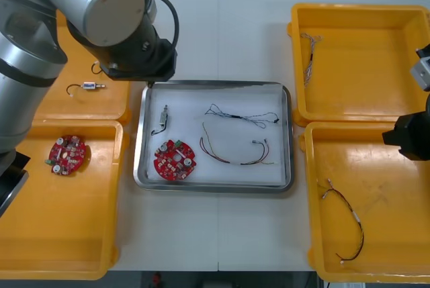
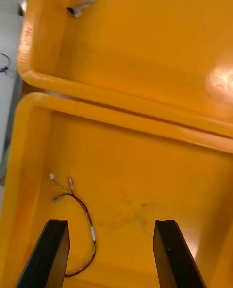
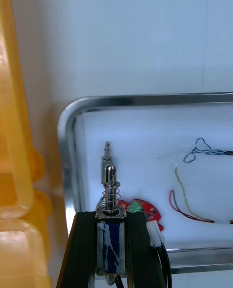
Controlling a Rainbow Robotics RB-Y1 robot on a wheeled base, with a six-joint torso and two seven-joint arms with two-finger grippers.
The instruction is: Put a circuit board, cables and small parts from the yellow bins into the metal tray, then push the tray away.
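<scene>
My left gripper is shut on a small metal part with a spring and a blue body. It hangs over the far-left corner region of the metal tray. In the front view the left arm covers the tray's far-left corner. The white-lined tray holds a red circuit board, a small metal part, a dark blue cable and a red and yellow cable. My right gripper stands open over the near right yellow bin, close to a red and yellow cable.
The left bins hold another small metal part and a circuit board. A twisted pale cable lies in the far right bin; a red and yellow cable lies in the near right one. The right arm is at the edge.
</scene>
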